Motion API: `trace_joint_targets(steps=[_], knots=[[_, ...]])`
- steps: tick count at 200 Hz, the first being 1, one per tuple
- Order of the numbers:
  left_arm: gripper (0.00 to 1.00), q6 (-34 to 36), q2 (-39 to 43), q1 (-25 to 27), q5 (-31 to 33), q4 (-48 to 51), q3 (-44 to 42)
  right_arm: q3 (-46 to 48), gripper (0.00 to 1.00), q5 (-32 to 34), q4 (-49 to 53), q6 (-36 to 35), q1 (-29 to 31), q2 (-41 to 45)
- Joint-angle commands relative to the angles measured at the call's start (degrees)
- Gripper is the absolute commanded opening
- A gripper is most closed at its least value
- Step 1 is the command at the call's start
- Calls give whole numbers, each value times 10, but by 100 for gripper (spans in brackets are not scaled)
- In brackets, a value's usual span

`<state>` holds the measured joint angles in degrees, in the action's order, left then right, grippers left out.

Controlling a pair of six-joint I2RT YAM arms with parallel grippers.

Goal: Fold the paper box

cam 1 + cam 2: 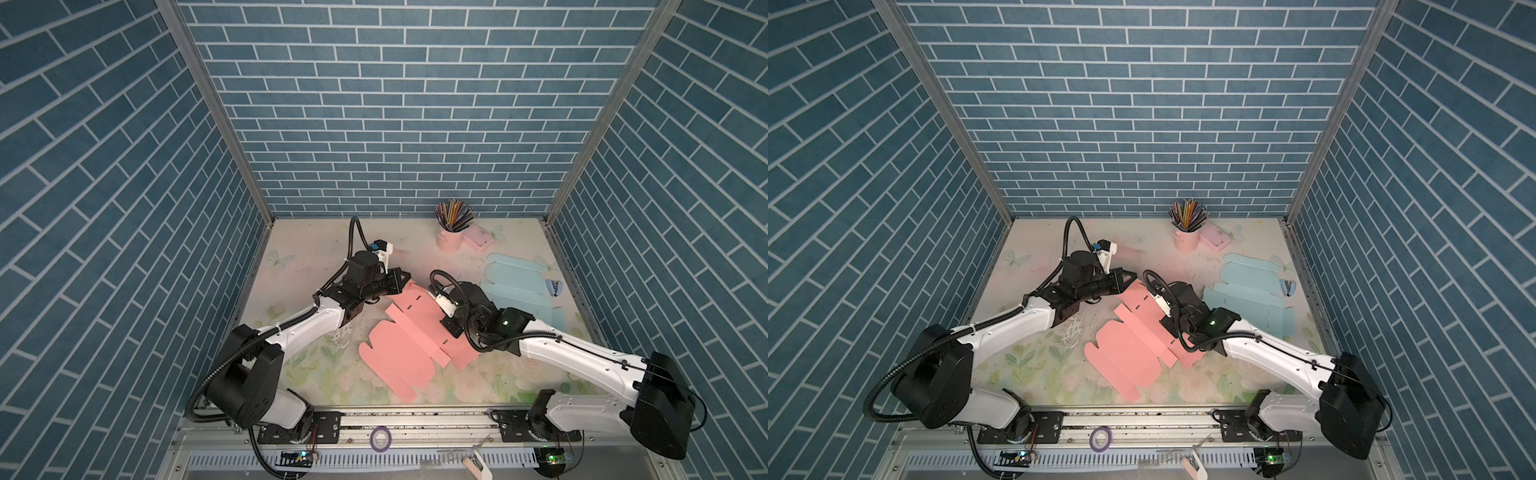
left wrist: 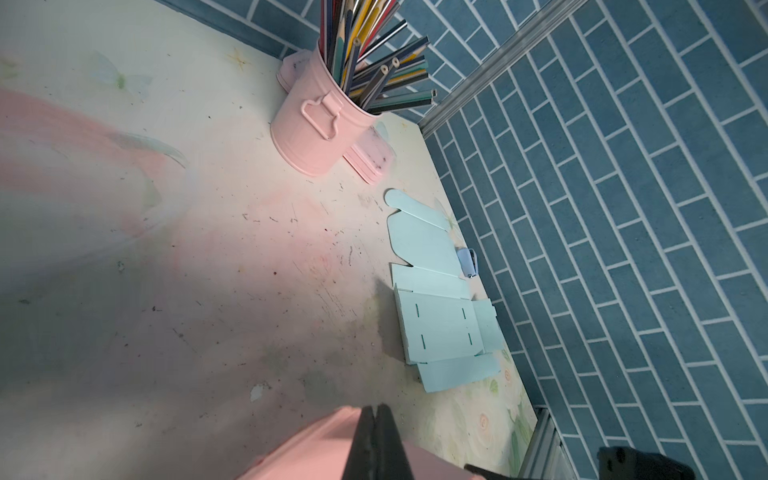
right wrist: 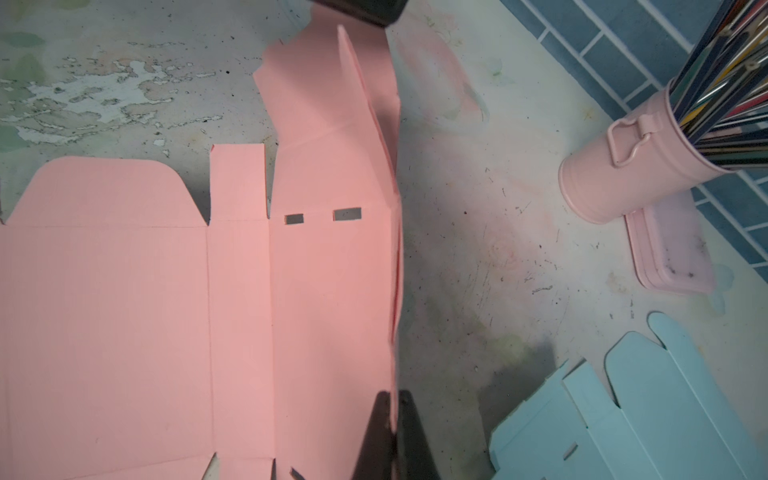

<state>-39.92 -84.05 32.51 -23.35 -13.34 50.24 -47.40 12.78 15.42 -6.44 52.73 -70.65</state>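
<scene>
L claw (image 2: 376,411): pinching pink box sheet (image 1: 405,349) at far corner.
R claw (image 3: 392,397): clamping same sheet's raised side edge.

We look steeply down from high at the front in both top views onto the whole table (image 1: 307,249); each wrist camera sits close above it, both catching the pencil cup (image 2: 311,133).

My robot test cell, dressed up as a craft desk.
I work inside a booth: printed blue brick panels (image 1: 374,104) on aluminium posts (image 1: 225,124), arm bases (image 1: 299,430) bolted to a slotted rail (image 1: 415,419) with bare circuit boards (image 1: 555,459) below, a scuffed floral tabletop (image 1: 316,249) and a pink pencil cup (image 1: 449,240) as props.
</scene>
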Motion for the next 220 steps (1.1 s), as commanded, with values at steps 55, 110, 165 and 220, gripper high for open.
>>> trace_joint_targets(steps=[55,110,165,220], knots=[[0,8,26,33,4,0,-23,-14,0,46,-29,-53,14,-6],[0,-3,44,77,28,-9,-52,-28,0,96,-35,-80,42,-24],[0,2,113,-1,-3,7,-132,-3,0,180,-73,-137,85,-9],[0,-6,154,-123,-18,-23,-230,3,0,211,-90,-169,102,-21]])
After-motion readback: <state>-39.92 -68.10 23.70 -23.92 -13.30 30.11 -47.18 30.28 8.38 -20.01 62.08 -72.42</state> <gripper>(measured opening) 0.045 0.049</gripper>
